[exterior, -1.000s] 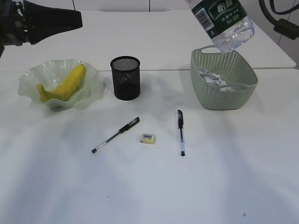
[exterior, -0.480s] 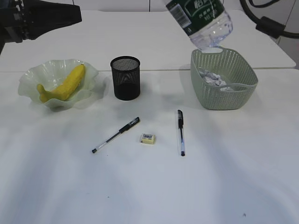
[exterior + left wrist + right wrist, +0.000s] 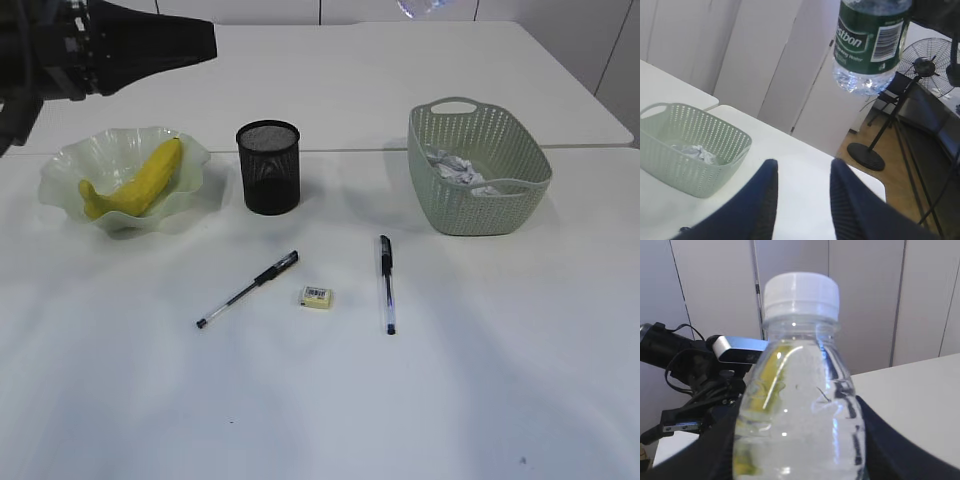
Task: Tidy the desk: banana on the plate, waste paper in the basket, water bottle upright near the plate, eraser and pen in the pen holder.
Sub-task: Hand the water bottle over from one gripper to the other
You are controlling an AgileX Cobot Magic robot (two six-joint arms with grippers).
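Right wrist view alone shows water bottle (image 3: 800, 390) clamped by right end effector (image 3: 795, 440).

Left gripper (image 3: 800, 200) has dark rounded fingers (ribbed inner faces).

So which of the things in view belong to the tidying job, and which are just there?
Part of the job:
banana on the plate
waste paper in the basket
water bottle held in the right gripper
eraser
two pens
pen holder

Just there:
standing fan
table
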